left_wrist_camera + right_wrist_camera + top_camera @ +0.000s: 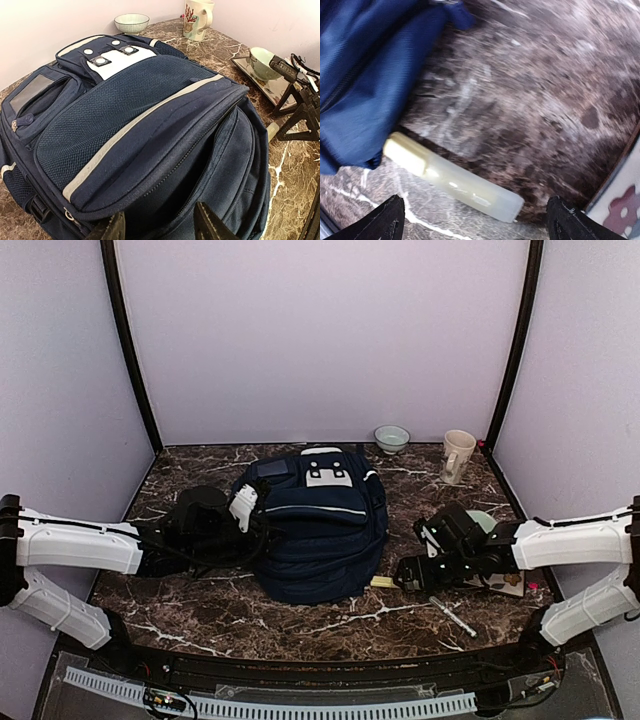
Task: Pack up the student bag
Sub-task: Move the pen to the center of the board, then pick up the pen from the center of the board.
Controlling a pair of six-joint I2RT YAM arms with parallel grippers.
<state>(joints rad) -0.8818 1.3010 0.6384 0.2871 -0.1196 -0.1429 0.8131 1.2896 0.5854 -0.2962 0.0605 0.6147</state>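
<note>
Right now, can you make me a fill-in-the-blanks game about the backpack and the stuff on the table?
1. The backpack is dark ____.
2. By the back wall, the mug stands to the ____ of the small bowl.
3. The right pincer above the pale tube is ____, not shut.
Missing words: blue; right; open.

Student bag lies mid-table. Bowl behind it, mug right of the bowl. Capped tube just beside bag's right edge; pen nearer, further right.
</note>
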